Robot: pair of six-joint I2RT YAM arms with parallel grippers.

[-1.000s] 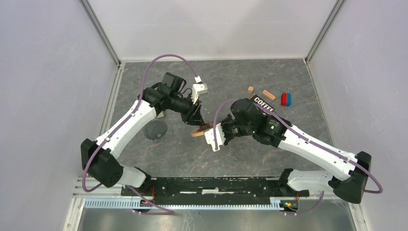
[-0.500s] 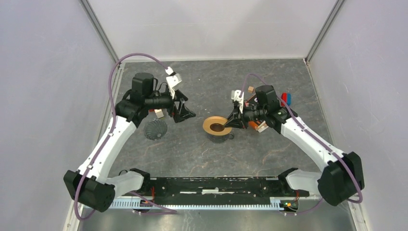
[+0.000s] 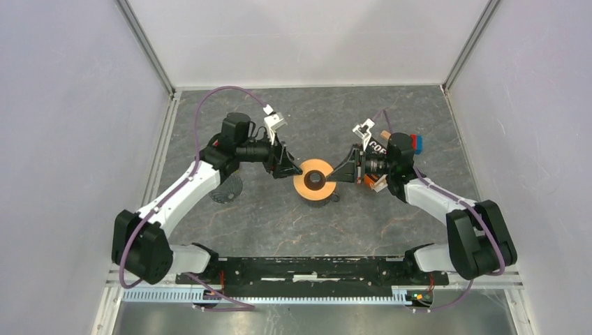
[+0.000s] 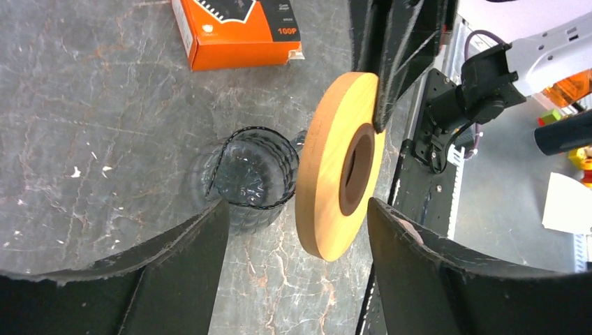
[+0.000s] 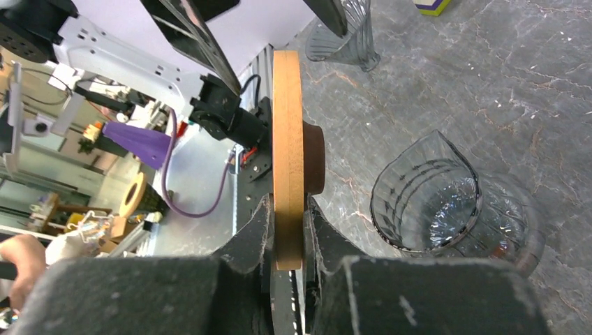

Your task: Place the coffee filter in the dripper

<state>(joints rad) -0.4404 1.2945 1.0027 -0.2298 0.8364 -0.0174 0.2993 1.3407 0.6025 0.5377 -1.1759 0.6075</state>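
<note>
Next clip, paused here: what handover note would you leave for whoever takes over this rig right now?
Left claw: open, one finger on each side of the tan disc, not gripping it.
Right claw: shut on the tan disc's rim, holding it flat above the glass cup.
Dripper: on the table beside the left arm, no white paper showing in it.
Coffee filter: not in view. The orange box lies on the table.
Done: no filter placed.
Left: put the disc down, find the filter, seat it in the dripper.

"100P" on the orange box (image 4: pixel 237 42); "COF" showing on it from above
</note>
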